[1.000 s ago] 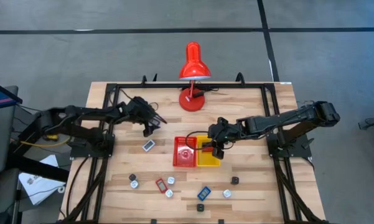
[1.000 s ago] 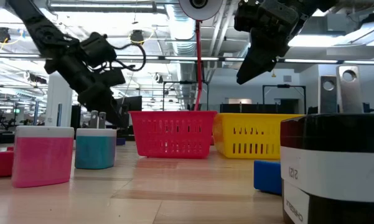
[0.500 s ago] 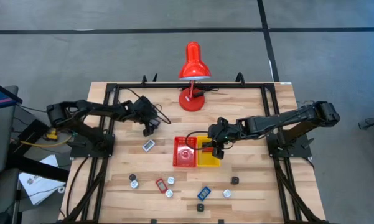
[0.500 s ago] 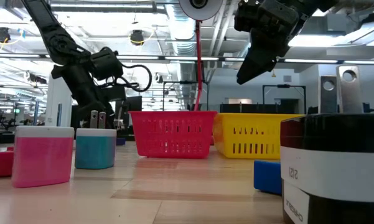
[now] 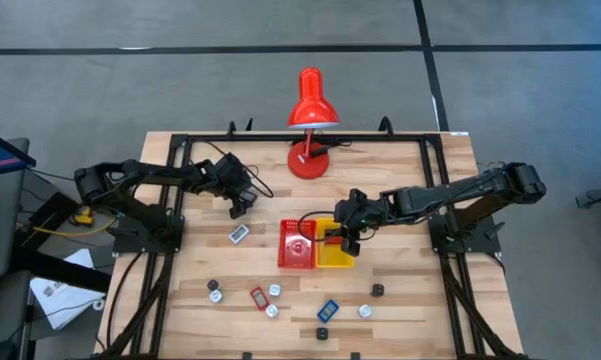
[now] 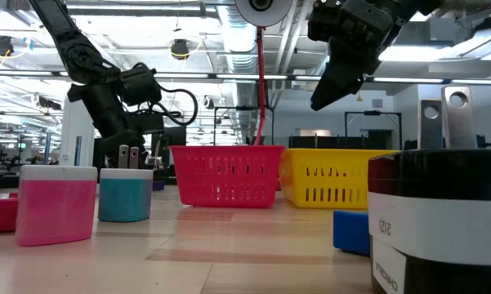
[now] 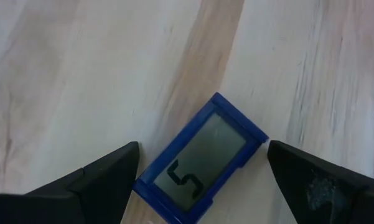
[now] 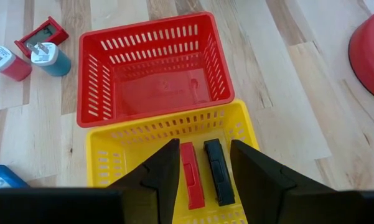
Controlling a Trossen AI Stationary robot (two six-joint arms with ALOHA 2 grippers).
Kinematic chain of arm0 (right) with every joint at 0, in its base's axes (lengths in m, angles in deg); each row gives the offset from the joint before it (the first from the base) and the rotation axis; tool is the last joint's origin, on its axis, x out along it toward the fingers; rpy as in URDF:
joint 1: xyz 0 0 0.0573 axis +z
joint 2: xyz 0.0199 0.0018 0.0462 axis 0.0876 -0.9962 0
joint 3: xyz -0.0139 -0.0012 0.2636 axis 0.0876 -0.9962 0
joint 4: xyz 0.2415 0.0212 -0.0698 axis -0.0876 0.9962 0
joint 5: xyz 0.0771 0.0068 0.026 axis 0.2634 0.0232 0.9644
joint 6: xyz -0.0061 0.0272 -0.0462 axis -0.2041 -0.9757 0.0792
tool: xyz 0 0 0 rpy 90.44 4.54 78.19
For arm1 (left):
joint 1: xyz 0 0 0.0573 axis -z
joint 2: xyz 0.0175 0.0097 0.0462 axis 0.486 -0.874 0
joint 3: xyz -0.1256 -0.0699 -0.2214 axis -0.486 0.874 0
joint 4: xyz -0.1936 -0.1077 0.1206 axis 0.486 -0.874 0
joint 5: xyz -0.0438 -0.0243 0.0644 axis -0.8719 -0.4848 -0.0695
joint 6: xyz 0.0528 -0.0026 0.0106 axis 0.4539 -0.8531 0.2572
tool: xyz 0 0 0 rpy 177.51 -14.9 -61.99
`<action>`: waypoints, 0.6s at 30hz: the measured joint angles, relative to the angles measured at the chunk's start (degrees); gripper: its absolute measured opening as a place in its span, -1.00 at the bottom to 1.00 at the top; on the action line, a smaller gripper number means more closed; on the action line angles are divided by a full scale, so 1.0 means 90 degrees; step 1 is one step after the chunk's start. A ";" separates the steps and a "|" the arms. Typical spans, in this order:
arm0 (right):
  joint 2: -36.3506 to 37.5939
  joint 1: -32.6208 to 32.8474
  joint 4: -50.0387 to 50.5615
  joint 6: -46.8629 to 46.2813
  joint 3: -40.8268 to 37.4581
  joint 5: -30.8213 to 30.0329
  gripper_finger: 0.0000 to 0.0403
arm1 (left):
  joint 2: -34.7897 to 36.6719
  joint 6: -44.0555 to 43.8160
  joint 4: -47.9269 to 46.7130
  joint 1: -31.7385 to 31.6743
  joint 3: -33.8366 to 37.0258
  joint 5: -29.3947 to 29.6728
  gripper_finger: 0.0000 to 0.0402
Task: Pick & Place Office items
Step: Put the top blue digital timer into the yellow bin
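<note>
The pale planked-wood counter [image 5: 410, 167] fills the middle of the high view, a glossy red desk lamp [image 5: 311, 110] at its upper centre. At centre sit two slotted plastic baskets side by side: the red basket [image 8: 93, 112] looks empty, while the yellow basket [image 8: 106, 168] holds a red flat bar [image 8: 191, 174] and a black bar [image 8: 216, 171].

The right gripper [image 5: 348, 232] hangs over the yellow basket, fingers narrowly parted, nothing visibly between them — likely a drop just made. The left gripper [image 5: 238, 203], left of centre, hovers fingers spread wide over a blue-framed little display [image 7: 202, 158] lying flat on the wood. That pickup seems in hand — next, lower and close across its hard edges. More small items lie along the lower counter.
</note>
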 joint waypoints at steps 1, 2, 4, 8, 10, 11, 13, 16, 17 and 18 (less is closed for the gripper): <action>0.0000 0.0000 0.0000 0.0000 0.0000 0.0000 -0.33 | 0.0000 -0.0010 -0.0004 0.0041 0.0002 0.0024 0.75; 0.0000 0.0000 0.0000 0.0000 0.0000 0.0000 -0.33 | 0.0000 -0.0018 -0.0010 0.0086 0.0002 0.0060 0.75; 0.0000 0.0000 0.0000 0.0000 0.0000 0.0000 -0.33 | 0.0000 -0.0046 -0.0026 0.0175 0.0006 0.0117 0.74; 0.0000 0.0000 0.0000 0.0000 0.0000 0.0000 -0.33 | 0.0000 -0.0106 -0.0080 0.0348 0.0010 0.0296 0.60; 0.0000 0.0000 0.0000 0.0000 0.0000 0.0000 -0.33 | 0.0000 -0.0112 -0.0100 0.0369 0.0012 0.0312 0.50; 0.0000 0.0000 0.0000 0.0000 0.0000 0.0000 -0.33 | -0.0001 -0.0129 -0.0102 0.0369 0.0014 0.0305 0.45; 0.0000 0.0000 0.0000 0.0001 0.0000 0.0000 -0.33 | -0.0002 -0.0136 -0.0110 0.0371 0.0015 0.0288 0.35; 0.0000 0.0000 0.0000 0.0000 0.0000 0.0000 -0.33 | -0.0002 -0.0133 -0.0122 0.0373 0.0019 0.0275 0.20; 0.0000 0.0000 0.0000 0.0000 0.0000 0.0000 -0.33 | -0.0002 -0.0133 -0.0126 0.0373 0.0019 0.0273 0.16; 0.0000 0.0000 0.0000 0.0001 0.0000 0.0000 -0.33 | -0.0002 -0.0133 -0.0129 0.0376 0.0019 0.0273 0.11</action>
